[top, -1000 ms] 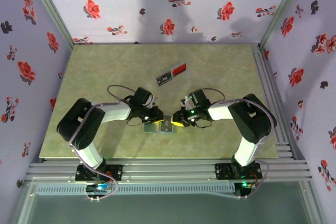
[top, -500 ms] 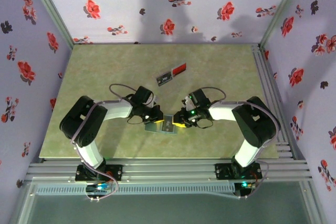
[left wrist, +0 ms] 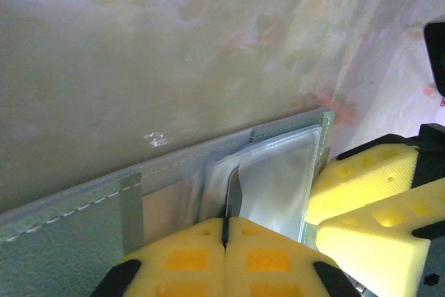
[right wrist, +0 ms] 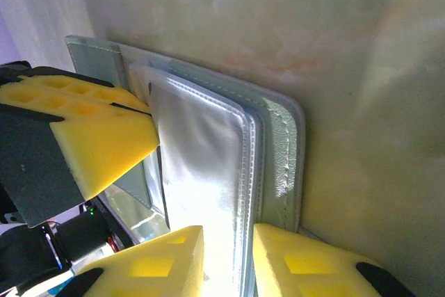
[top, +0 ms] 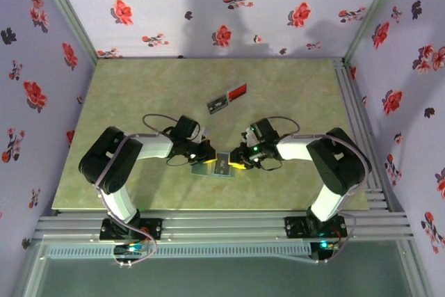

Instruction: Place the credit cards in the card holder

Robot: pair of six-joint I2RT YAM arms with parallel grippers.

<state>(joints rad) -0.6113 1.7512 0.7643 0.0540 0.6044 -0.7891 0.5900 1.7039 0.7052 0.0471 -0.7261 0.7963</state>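
L gripper point(left wrist: 224, 231) pads pressed together, pinching card holder point(left wrist: 83, 203) by its clear sleeve point(left wrist: 278, 179). R gripper point(right wrist: 228, 238) fingers straddled holder's edge w/ a gap; couldn't tell if gripping.

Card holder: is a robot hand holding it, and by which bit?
Yes. The left gripper pinches the card holder by a thin inner sleeve. The right gripper straddles its clear sleeves; whether it grips cannot be told.

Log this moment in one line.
left gripper: shut on holder sleeve | right gripper: straddling holder's opposite edge | dark card, red card: loose on table beyond holder
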